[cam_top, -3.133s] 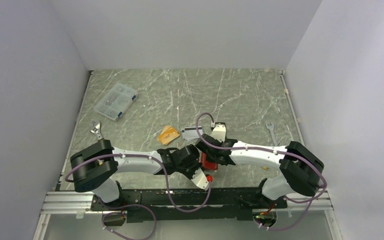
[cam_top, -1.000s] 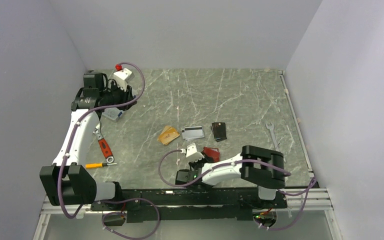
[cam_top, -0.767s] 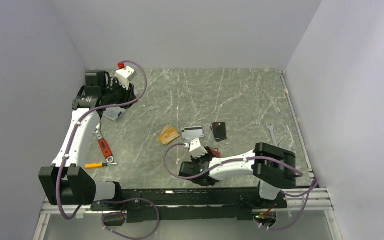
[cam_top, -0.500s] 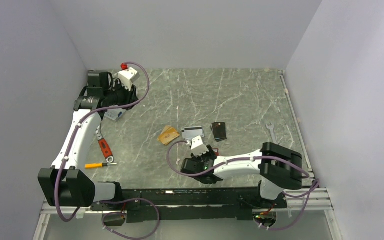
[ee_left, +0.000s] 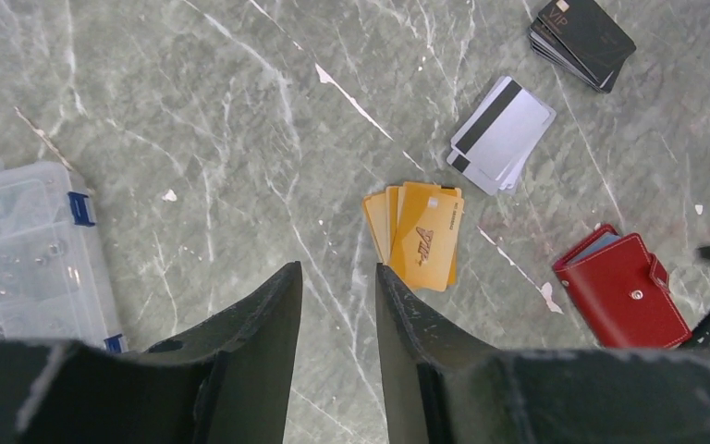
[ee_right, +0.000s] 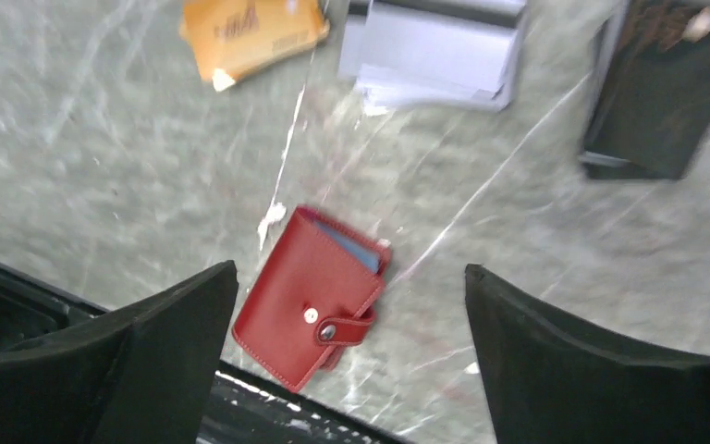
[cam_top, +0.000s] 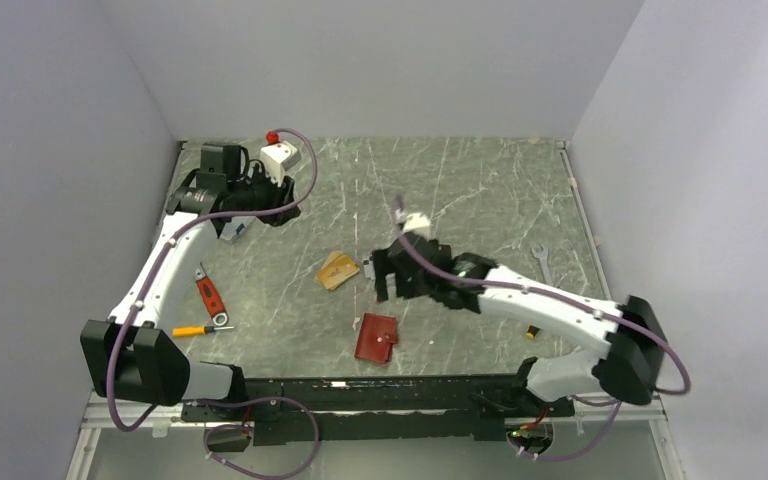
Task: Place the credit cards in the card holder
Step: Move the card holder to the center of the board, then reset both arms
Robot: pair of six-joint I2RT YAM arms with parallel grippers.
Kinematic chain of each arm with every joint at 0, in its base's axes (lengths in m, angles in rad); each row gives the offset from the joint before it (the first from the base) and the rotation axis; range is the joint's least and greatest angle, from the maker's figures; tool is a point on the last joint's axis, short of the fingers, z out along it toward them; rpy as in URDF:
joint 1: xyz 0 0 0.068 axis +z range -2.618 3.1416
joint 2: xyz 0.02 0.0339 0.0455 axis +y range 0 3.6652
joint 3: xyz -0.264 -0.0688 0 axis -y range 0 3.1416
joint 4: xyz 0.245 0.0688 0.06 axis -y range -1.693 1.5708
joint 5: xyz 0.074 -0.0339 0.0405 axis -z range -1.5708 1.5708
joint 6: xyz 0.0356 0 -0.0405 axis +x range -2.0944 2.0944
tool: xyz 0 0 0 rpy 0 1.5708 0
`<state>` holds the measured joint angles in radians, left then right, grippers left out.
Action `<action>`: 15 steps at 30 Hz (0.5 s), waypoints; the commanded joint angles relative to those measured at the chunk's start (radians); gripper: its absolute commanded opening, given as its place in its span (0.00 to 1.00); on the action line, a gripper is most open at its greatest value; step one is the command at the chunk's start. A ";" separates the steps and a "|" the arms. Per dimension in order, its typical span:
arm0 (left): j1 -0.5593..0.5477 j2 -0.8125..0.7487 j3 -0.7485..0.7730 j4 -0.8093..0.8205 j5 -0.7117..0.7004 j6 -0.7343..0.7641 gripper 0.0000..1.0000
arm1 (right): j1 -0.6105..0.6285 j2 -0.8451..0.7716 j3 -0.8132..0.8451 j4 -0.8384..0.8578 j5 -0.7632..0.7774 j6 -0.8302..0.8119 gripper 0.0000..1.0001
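Observation:
The dark-red card holder (cam_top: 376, 338) lies folded, tab off its snap, near the table's front edge; it shows in the right wrist view (ee_right: 319, 296) and the left wrist view (ee_left: 624, 301). Gold cards (cam_top: 337, 270) lie fanned at mid-table, also seen in both wrist views (ee_left: 421, 233) (ee_right: 250, 32). Silver cards (ee_left: 501, 134) (ee_right: 434, 42) lie beside them, mostly hidden under my right gripper from above. My right gripper (cam_top: 390, 283) (ee_right: 351, 287) hovers open and empty above the holder and cards. My left gripper (cam_top: 285, 205) (ee_left: 337, 268) is at the back left, slightly open, empty.
A black card stack (ee_left: 584, 42) (ee_right: 666, 83) lies right of the silver cards. A clear parts box (ee_left: 28, 250) sits under the left arm. A red-handled wrench (cam_top: 208, 295), a yellow screwdriver (cam_top: 195, 330) and a steel wrench (cam_top: 543, 262) lie on the table.
My right gripper has risen from the front edge and moved back over the cards. The card holder now lies uncovered, further left and nearer the front. My left gripper has drifted right.

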<state>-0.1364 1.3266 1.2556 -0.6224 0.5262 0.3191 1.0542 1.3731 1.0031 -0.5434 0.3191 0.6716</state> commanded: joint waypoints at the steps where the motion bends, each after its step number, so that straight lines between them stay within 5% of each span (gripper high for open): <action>1: 0.004 0.027 0.049 -0.033 0.056 -0.023 0.41 | -0.180 -0.145 0.029 -0.047 -0.059 -0.094 1.00; 10: 0.100 0.040 -0.004 0.024 0.161 -0.056 0.64 | -0.830 -0.192 0.045 0.082 -0.264 -0.203 1.00; 15: 0.247 0.082 -0.013 0.084 0.207 -0.091 0.67 | -0.994 -0.186 -0.149 0.366 -0.086 -0.250 1.00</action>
<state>0.0120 1.3842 1.2530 -0.6220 0.6651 0.2722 0.1337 1.2011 0.9943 -0.4278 0.1478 0.4965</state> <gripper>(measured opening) 0.664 0.997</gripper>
